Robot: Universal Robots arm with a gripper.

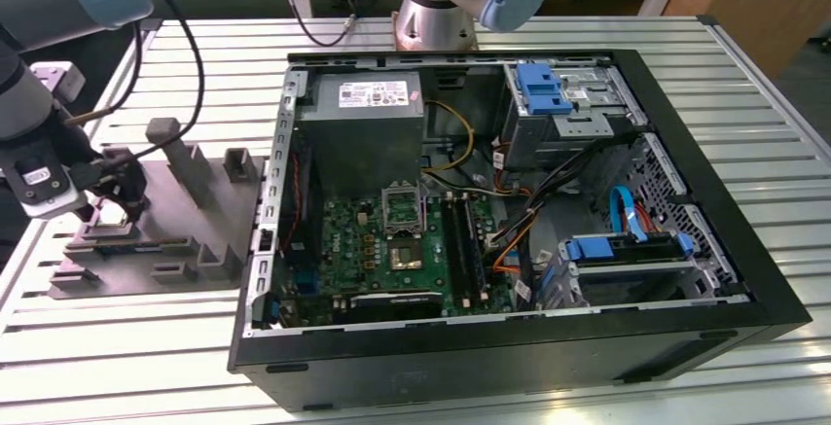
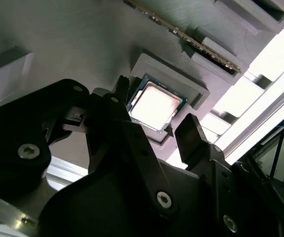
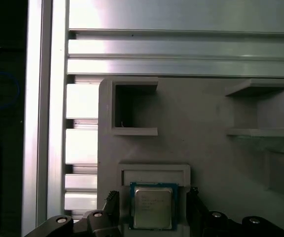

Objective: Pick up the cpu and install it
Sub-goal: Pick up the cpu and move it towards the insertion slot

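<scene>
The cpu [image 2: 155, 106] is a small square chip with a pale metal top, lying flat in a shallow pocket of the grey moulded tray [image 1: 182, 250]. My gripper [image 2: 157, 104] hangs low over it, open, with one black finger [image 2: 194, 138] on each side of the chip and a small gap to its edges. In the first wrist view the cpu [image 3: 152, 207] sits between the two fingertips [image 3: 111, 201]. In the exterior view the gripper [image 1: 115, 206] is at the tray's left part, well to the left of the open computer case [image 1: 520, 347]. The motherboard's empty socket [image 1: 401, 203] lies inside the case.
The tray carries raised blocks [image 1: 175, 148] and a memory stick [image 2: 181, 34] standing in a slot close to the chip. The case holds a power supply [image 1: 370, 114], drive cages [image 1: 565, 104] and loose cables [image 1: 571, 201]. A second arm's base [image 1: 435, 17] stands behind the case on the slatted table [image 1: 117, 347].
</scene>
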